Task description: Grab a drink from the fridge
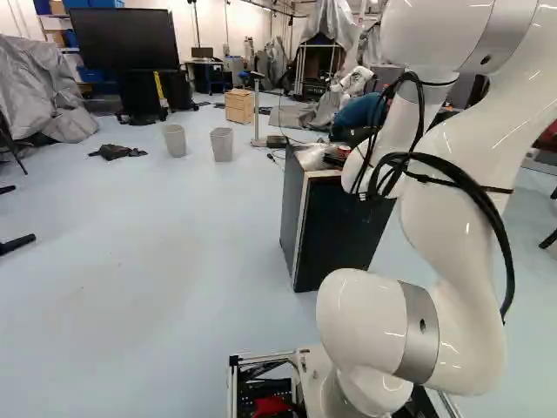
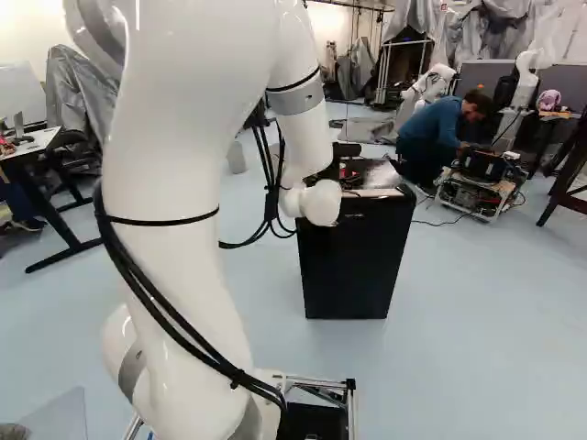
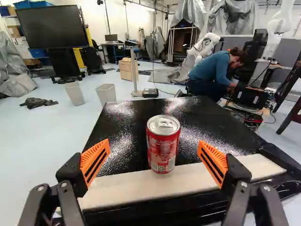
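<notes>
A red drink can [image 3: 162, 146] with a silver top stands upright on top of a black fridge [image 2: 356, 257], near its near edge, where the dark, shiny surface meets a pale strip [image 3: 188, 183]. The gripper [image 2: 347, 172] is spread wide open, with one of its two fingers to each side of the can. Its orange pads [image 3: 95, 160] face each other well apart, gaps show between them and the can, and nothing is gripped. In the wrist view the can is upright, a little ahead of the fingertips and roughly midway between them.

The white arm [image 2: 183, 183], with black cables [image 2: 156, 302] strapped along it, rises in the near part of the scene and reaches forward to the fridge, which stands on a pale blue floor [image 1: 130, 261]. Beyond the fridge and to the left are two light grey bins [image 1: 222, 144], side by side but apart, and a crumpled dark cloth [image 1: 117, 151] lies on the floor farther left. Wooden drawers [image 1: 238, 106] stand farther back. A large black screen [image 1: 122, 39] is at the far left, and another robot [image 2: 525, 82], also white, is at the far right
</notes>
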Available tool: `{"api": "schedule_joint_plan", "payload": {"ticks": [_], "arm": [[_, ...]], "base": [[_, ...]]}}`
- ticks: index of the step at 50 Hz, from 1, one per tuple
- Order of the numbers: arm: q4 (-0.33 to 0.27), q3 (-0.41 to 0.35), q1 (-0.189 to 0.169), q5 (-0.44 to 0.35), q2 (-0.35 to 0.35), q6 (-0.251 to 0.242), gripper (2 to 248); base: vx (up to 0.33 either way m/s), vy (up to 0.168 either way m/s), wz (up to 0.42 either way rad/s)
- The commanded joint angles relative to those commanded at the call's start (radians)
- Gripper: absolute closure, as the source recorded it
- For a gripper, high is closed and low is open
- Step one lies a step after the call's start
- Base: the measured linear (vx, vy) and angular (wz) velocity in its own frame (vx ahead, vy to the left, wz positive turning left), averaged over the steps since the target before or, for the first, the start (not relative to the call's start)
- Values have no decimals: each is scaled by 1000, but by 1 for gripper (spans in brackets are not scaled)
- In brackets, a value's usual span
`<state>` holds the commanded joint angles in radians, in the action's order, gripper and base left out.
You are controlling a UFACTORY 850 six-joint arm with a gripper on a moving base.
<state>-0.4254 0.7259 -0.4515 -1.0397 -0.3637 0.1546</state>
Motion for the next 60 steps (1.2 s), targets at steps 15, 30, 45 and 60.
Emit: {"api": "schedule_joint_plan", "payload": {"ticks": [15, 30, 45, 60], "arm": [[0, 48, 6, 0, -43, 0, 5], [0, 50, 6, 0, -45, 0, 116], [0, 48, 6, 0, -20, 0, 154], [0, 47, 6, 0, 12, 0, 154]], "base": [[0, 0, 0], [0, 0, 0], [0, 0, 0], [0, 0, 0]]}}
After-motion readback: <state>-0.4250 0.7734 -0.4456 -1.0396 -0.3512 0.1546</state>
